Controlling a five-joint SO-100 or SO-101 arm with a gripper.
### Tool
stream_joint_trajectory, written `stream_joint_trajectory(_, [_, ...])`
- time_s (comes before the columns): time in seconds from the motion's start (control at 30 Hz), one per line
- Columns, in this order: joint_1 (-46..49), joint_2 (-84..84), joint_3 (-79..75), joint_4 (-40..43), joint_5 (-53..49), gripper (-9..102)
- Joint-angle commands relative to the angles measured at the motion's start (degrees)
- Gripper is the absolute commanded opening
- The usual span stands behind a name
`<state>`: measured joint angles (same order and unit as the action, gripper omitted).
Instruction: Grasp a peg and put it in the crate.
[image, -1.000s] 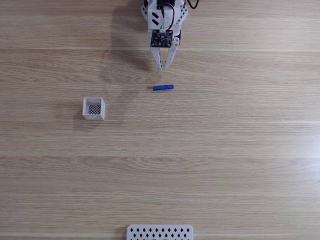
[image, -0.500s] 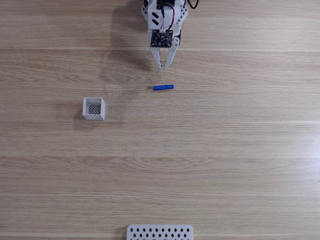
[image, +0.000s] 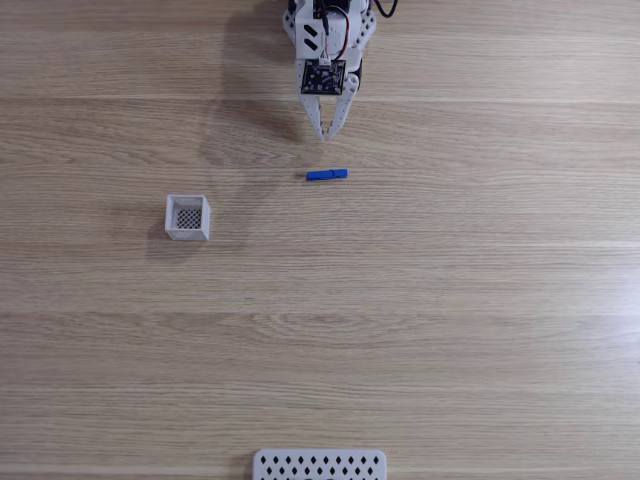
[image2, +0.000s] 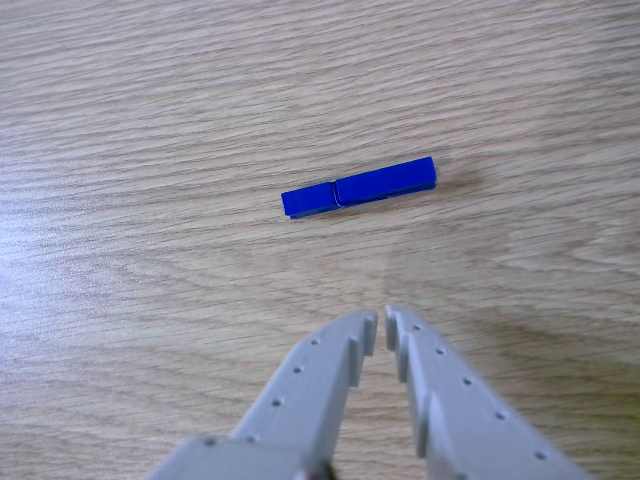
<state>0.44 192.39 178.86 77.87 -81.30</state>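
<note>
The blue peg (image: 327, 174) lies flat on the wooden table, its length running left to right in the fixed view. My gripper (image: 326, 135) hangs just above it in the picture, at the top centre, fingertips pointing down toward it and apart from it. In the other view the peg (image2: 358, 187) lies a short way beyond my gripper (image2: 382, 318), whose two white fingers meet with only a thin slit between them and nothing held. The white crate (image: 187, 232) with its dark mesh bottom stands to the left of the peg, open side up.
A white perforated panel (image: 320, 465) with diamond holes pokes in at the bottom edge of the fixed view. The arm's base and wiring sit at the top centre. Bare wood stretches between the peg and the crate.
</note>
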Motion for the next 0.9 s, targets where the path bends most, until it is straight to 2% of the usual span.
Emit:
stream_joint_trajectory(0.0, [0.5,-5.3,-3.4,-0.1,0.7,-1])
stream_joint_trajectory(0.13, [0.5,-17.2,-15.0,1.4,0.8,-1])
stream_joint_trajectory(0.27, [0.6,-37.4,-34.4,5.4,1.3,-1])
stream_joint_trajectory(0.33, [0.6,-49.1,-45.1,8.9,5.3,-1])
stream_joint_trajectory(0.4, [0.6,-60.8,-55.5,13.1,13.9,-1])
stream_joint_trajectory(0.5, [0.6,-75.6,-68.1,16.8,32.5,-1])
stream_joint_trajectory(0.6, [0.8,-86.7,-77.7,15.9,52.0,-1])
stream_joint_trajectory(0.7, [2.9,-92.5,-79.6,10.6,67.8,0])
stream_joint_trajectory(0.77, [4.9,-93.4,-79.4,5.1,73.5,0])
stream_joint_trajectory(0.87, [8.2,-92.8,-76.5,-1.1,73.7,0])
